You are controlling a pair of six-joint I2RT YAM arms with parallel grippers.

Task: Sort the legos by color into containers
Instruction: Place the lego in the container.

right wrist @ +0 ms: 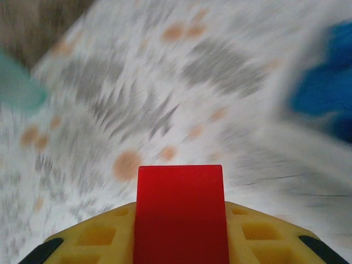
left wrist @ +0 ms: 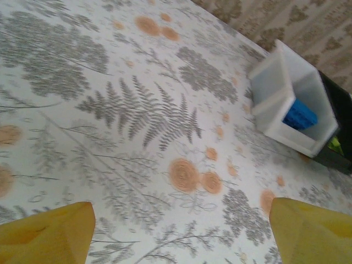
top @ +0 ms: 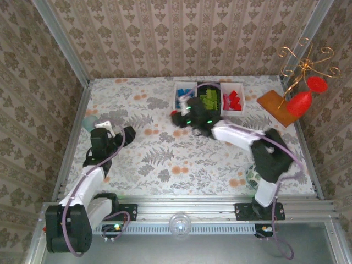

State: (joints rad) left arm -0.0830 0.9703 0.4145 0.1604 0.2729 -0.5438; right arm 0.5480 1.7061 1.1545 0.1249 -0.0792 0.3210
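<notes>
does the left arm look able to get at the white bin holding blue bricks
Probably yes: bare floral tablecloth lies between its open yellow fingers and the white rectangular plastic bin. The right arm's fingers, shut on a red plastic brick, sit close in front of that bin and could crowd it.

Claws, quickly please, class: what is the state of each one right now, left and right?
Left claw: open, holding nothing.
Right claw: closed on a red lego.

Smooth red plastic brick (right wrist: 180, 212) at bottom centre; floral tablecloth (left wrist: 110, 82) looks matt, like cloth; upper-right ornaments (top: 301, 102) are glossy red.
</notes>
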